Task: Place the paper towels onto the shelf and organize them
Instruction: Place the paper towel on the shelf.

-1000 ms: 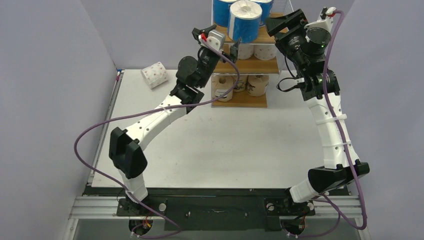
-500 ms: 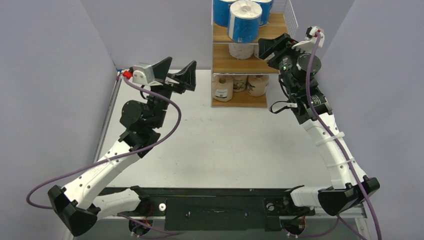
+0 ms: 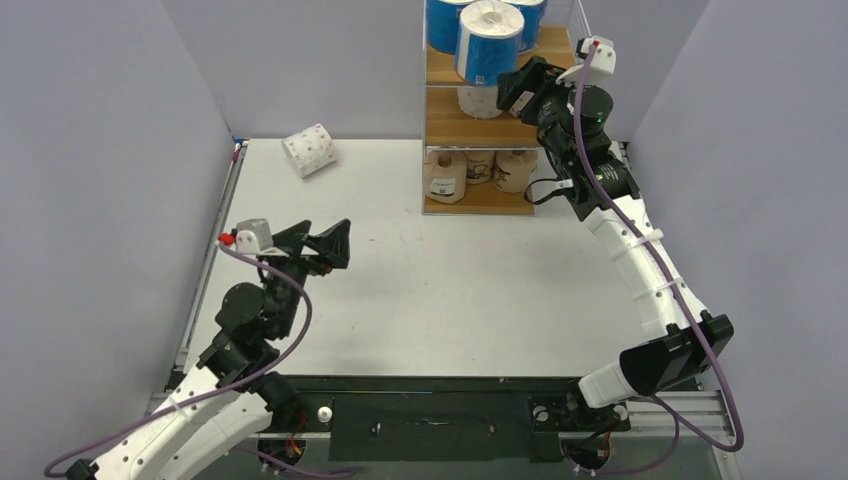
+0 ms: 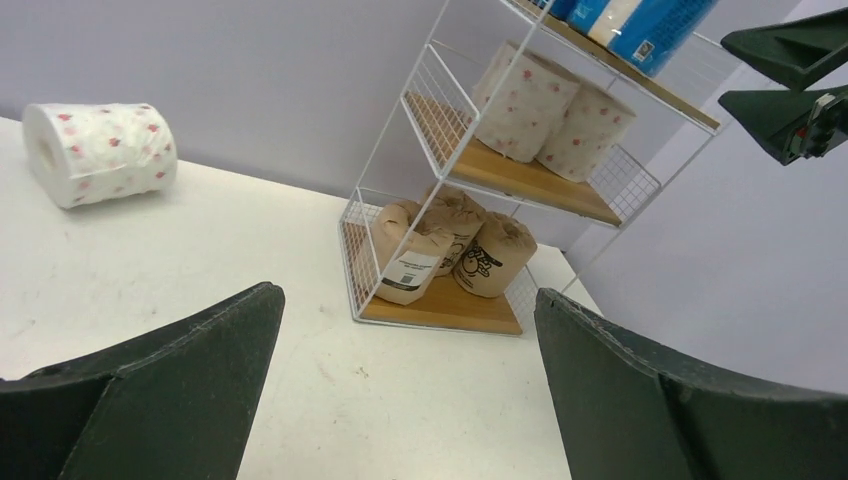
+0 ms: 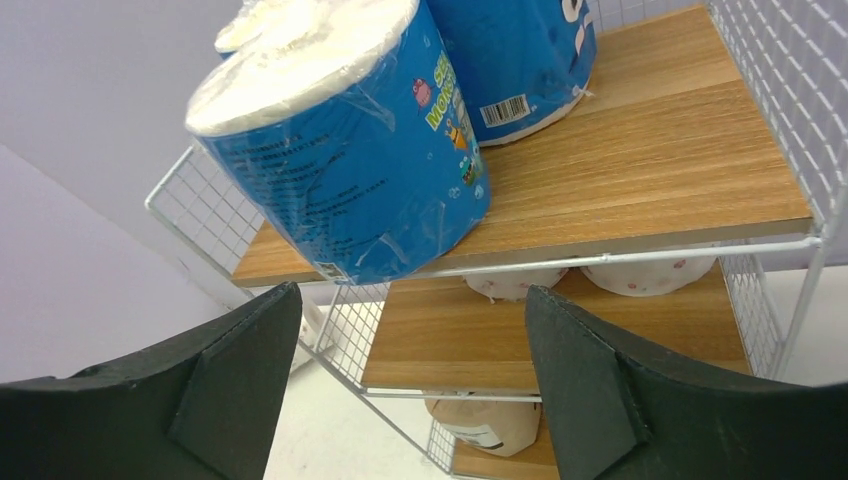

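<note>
My left fingers [image 4: 150,400] are spread wide and empty, high over the white counter [image 3: 450,290], well apart from one pink-dotted roll [image 3: 308,150] lying on its side near the far left corner. My right fingers [image 5: 620,380], also spread and empty, are raised at the top tier of the shelf [image 3: 500,125], close to the blue-wrapped rolls [image 5: 340,160]. Dotted rolls [image 4: 550,105] sit on the middle tier and brown kraft rolls [image 4: 440,240] on the bottom.
</note>
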